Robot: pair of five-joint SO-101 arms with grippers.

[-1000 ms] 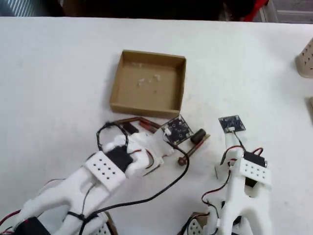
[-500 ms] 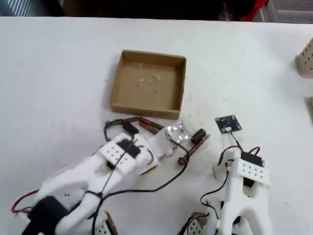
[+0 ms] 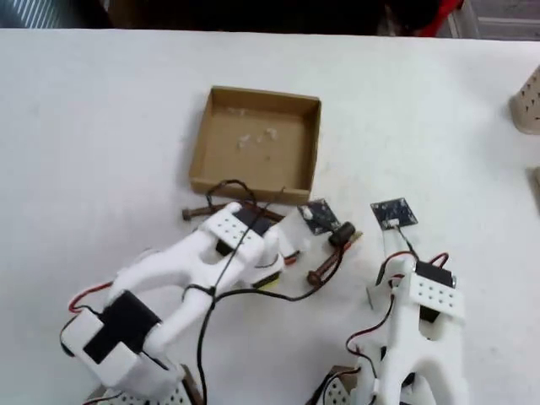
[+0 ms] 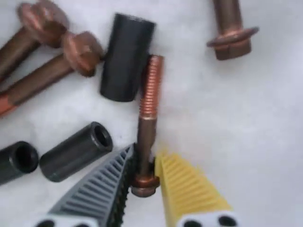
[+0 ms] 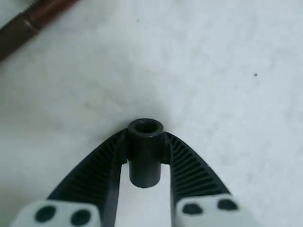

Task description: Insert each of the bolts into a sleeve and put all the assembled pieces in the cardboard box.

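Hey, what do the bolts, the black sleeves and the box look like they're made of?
Copper-coloured threaded bolt: likely metal with a coppery plating; it glints along the threads and flange. Black cylindrical sleeve: smooth matte black tube, metal or plastic, cannot tell. Shallow brown cardboard box: cardboard, dull brown with thin folded walls.

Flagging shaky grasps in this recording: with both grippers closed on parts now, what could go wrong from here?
1. The left gripper pinches its bolt right by the head, so the long shank may swing during insertion.
2. That bolt's threaded end sits against a loose sleeve; lifting could roll it away.
3. The right gripper holds its sleeve at the fingertips only; a push from the bolt might slide it back.
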